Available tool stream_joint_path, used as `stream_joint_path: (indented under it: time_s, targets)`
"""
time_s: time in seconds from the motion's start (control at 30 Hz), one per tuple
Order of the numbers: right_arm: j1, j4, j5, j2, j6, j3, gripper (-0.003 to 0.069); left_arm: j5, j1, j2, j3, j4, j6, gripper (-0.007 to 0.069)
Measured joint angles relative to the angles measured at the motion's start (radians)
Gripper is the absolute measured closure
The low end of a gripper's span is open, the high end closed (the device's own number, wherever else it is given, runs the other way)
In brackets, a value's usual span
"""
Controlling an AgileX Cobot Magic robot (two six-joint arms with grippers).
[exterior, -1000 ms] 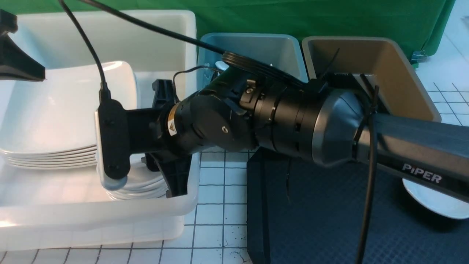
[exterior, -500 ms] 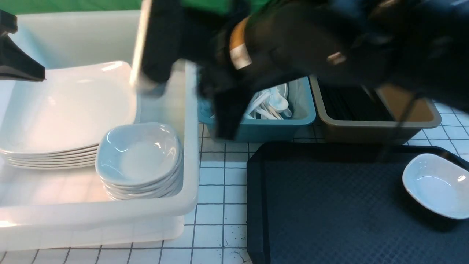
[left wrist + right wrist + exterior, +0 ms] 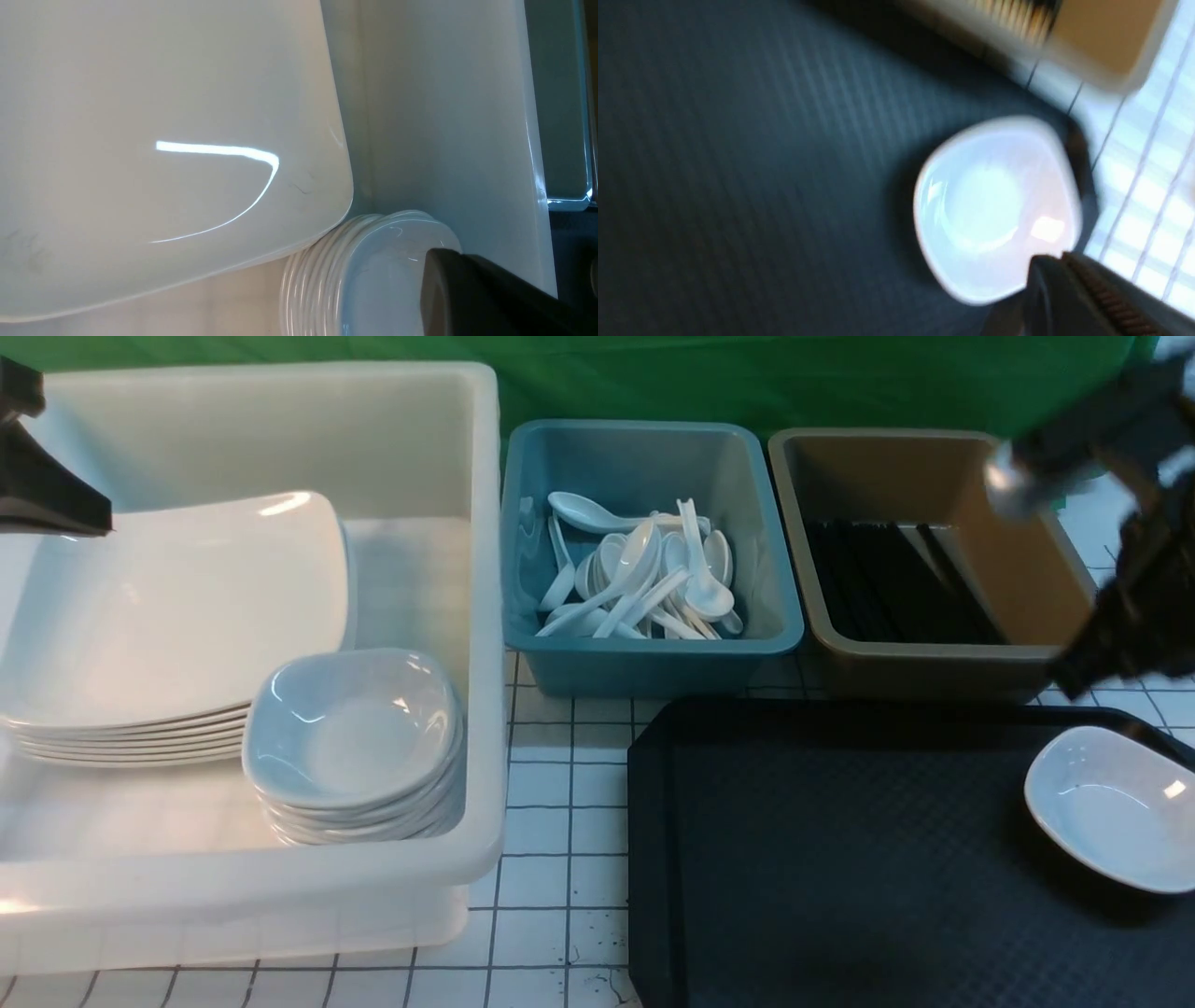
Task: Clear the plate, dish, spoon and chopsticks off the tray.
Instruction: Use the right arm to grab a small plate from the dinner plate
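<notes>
Right wrist view, blurred, has the right claw [image 3: 1059, 284], its spread beyond telling, reaching for the small dish [image 3: 994, 205] lying just below it on the tray [image 3: 738, 163], so next, I'd say, it must lower and pinch the rim.

The tray [image 3: 822, 859] is black with a diamond texture, the dish [image 3: 1106, 807] white.

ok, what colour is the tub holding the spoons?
Teal; the tub shows best in the front view.

We lose part of the small white rounded-square dish [image 3: 1106, 807] past the picture's side, at the black diamond-textured plastic tray's [image 3: 840, 859] right edge; the right gripper [image 3: 1057, 270] is blurred.
</notes>
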Motion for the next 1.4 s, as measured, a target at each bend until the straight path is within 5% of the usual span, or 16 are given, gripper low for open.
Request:
stream_joint_path:
  time_s: [0.27,0.53,0.77,0.93,1.1,1.4]
  targets:
    - [-0.025,0.033,-0.098,0.148,-0.003,0.104,0.0228,-0.017,0.000,0.000,0.000,-0.049,-0.005,0.0620]
    - [-0.026,-0.013,-0.113,0.316,0.010,0.106,0.0196,-0.017,0.000,0.000,0.000,-0.049,-0.007,0.0620]
    - [-0.026,-0.188,-0.146,0.420,0.115,0.107,0.0195,-0.018,0.000,0.000,0.000,-0.049,-0.014,0.0613]
    - [-0.026,-0.201,-0.175,0.445,0.152,0.107,0.0261,-0.018,0.000,0.000,0.000,-0.049,-0.014,0.0606]
    - [-0.024,-0.219,-0.139,0.448,0.174,0.101,0.0552,-0.018,0.000,0.000,0.000,-0.053,-0.014,0.0606]
    - [0.086,-0.100,0.052,0.242,0.173,0.076,0.0622,-0.018,0.000,0.000,0.000,-0.059,-0.015,0.0606]
